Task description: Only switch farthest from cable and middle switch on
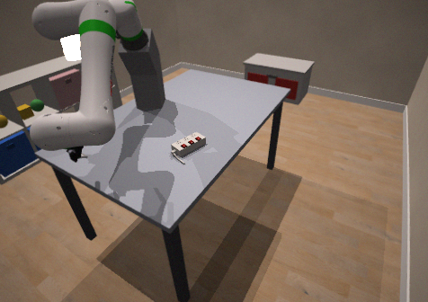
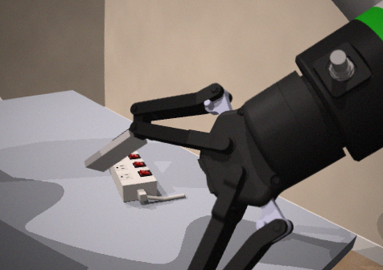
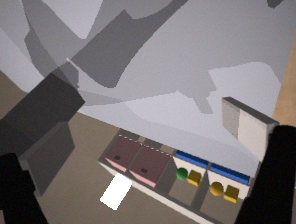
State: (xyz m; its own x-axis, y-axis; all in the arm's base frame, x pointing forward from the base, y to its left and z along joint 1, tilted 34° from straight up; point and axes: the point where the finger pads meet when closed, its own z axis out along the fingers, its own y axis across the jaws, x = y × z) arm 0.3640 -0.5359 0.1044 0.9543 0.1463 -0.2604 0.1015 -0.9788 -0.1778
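A white power strip (image 1: 189, 144) (image 2: 129, 178) lies right way up near the middle of the grey table (image 1: 216, 93) (image 2: 48, 115). Its three red switches (image 1: 191, 141) (image 2: 139, 164) face up. I cannot tell which of them are on. Its short cable (image 1: 178, 158) (image 2: 166, 198) leaves the end nearest the table's front. My gripper (image 1: 75, 154) (image 2: 153, 223) (image 3: 146, 123) is open wide and empty. It hangs high above the table, far to the left of the strip. The strip does not show in the wrist view.
The arm's grey pedestal (image 1: 147, 75) stands at the table's back left. A shelf (image 1: 27, 72) (image 3: 150, 165) with pink and blue bins, a green ball (image 1: 37, 104) and yellow blocks stands left of the table. A grey and red cabinet (image 1: 279, 75) stands behind.
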